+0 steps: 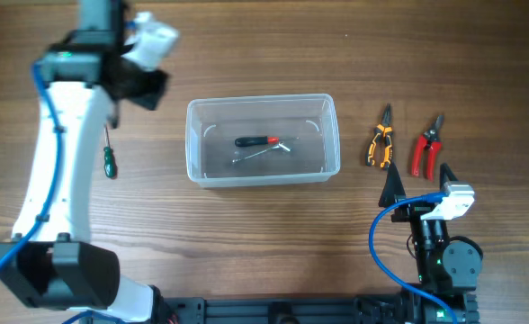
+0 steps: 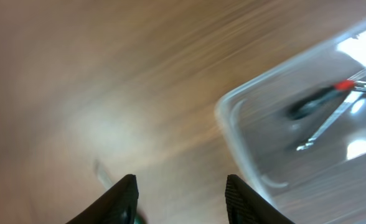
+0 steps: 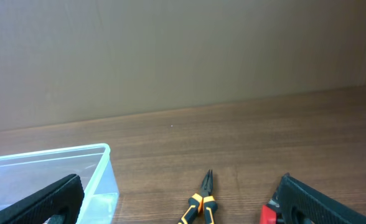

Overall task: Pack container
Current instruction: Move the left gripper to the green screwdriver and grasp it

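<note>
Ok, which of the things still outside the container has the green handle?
The screwdriver, lying alone left of the container; the pliers are orange-black, the cutters red.

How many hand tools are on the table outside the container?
3: a green-handled screwdriver left of the container, orange-black pliers and red-handled cutters right of it. The left arm could hide more.

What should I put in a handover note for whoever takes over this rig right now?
Left gripper: open, empty, over the table left of the container.
Right gripper: open, empty, raised, on the near side of the orange pliers and red cutters.
Done: a red-and-black-handled tool and a metal tool lie inside the container.
Left: the green screwdriver lies on the table left of the container, pliers and cutters on its right; none packed yet.
</note>
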